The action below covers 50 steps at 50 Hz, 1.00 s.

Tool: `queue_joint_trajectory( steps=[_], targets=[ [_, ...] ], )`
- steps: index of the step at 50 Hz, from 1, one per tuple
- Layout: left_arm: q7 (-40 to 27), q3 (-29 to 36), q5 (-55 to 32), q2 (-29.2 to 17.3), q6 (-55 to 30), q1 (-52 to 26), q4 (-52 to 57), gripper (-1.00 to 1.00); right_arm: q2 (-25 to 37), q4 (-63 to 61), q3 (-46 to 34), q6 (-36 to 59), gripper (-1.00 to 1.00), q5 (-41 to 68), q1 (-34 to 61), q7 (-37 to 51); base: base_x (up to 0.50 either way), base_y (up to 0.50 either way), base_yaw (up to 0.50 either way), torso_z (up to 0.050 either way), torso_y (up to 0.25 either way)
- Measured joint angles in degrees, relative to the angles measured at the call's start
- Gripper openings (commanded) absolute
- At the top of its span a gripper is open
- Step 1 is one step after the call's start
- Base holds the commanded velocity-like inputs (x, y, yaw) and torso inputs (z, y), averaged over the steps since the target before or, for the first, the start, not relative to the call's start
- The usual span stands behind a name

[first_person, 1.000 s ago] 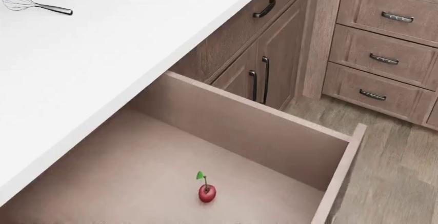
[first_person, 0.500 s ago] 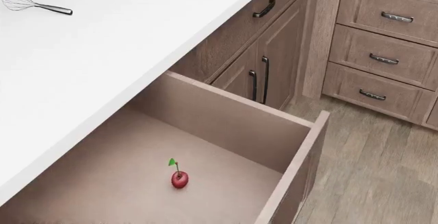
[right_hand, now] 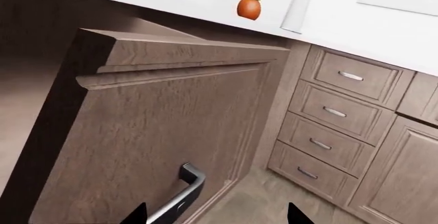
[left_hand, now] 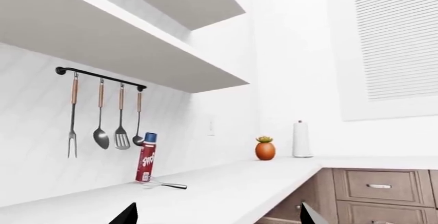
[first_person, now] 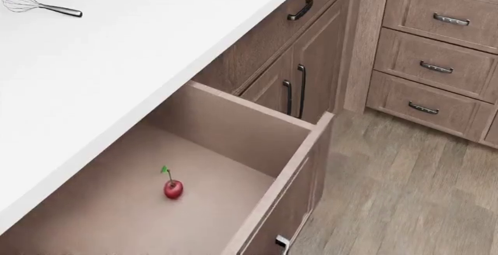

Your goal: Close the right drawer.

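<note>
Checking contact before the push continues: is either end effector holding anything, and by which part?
Nothing is held. Both end effectors show spread tips, the right just off the right drawer by its bar handle.

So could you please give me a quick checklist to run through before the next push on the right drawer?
1. Drawer shut: not ok, it is partly open, well out from under the counter.
2. Right gripper at the drawer front: ok, its tips show either side of the handle.
3. Contact with the front or handle: cannot tell, the tips are cut off at the picture's edge.
4. Nothing sticking up over the drawer's walls: ok, only a cherry lies on its floor.
5. Left gripper clear of the drawer: ok, it faces the counter and back wall, jaws apart.
</note>
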Motion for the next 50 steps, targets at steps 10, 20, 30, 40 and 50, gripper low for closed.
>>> queue_joint_trajectory(
  steps=[10, 20, 30, 40, 50],
  targets=[
    [-1.1, -0.2, -0.1, -0.7, 0.0, 0.1, 0.1, 1.00, 0.3, 0.6, -2.4, 1.1, 1.00, 1.0, 1.3, 0.6, 0.00, 0.00, 0.00, 0.000, 0.000],
    [-1.9, 0.0, 0.1, -1.2, 0.0, 0.1, 0.1, 1.00, 0.5, 0.9, -4.5, 1.9, 1.00, 2.0, 2.3, 1.3, 0.00, 0.00, 0.00, 0.000, 0.000],
    [-3.0, 0.0, 0.4, -1.9, 0.1, 0.4, 0.2, 1.00, 0.2, 3.3, -7.4, 1.5, 1.00, 2.9, 4.6, 2.1, 0.00, 0.00, 0.00, 0.000, 0.000],
    [-5.2, -0.7, 0.6, -3.2, 0.7, 1.2, -0.1, 1.00, -0.5, 4.6, -12.2, 1.2, 1.00, 3.5, 6.9, 2.3, 0.00, 0.00, 0.00, 0.000, 0.000],
    [-7.8, -1.3, 0.7, -4.6, 1.2, 1.9, -0.4, 1.00, -0.4, 6.1, -15.7, 1.6, 1.00, 5.3, 8.9, 3.3, 0.00, 0.00, 0.00, 0.000, 0.000]
  ],
)
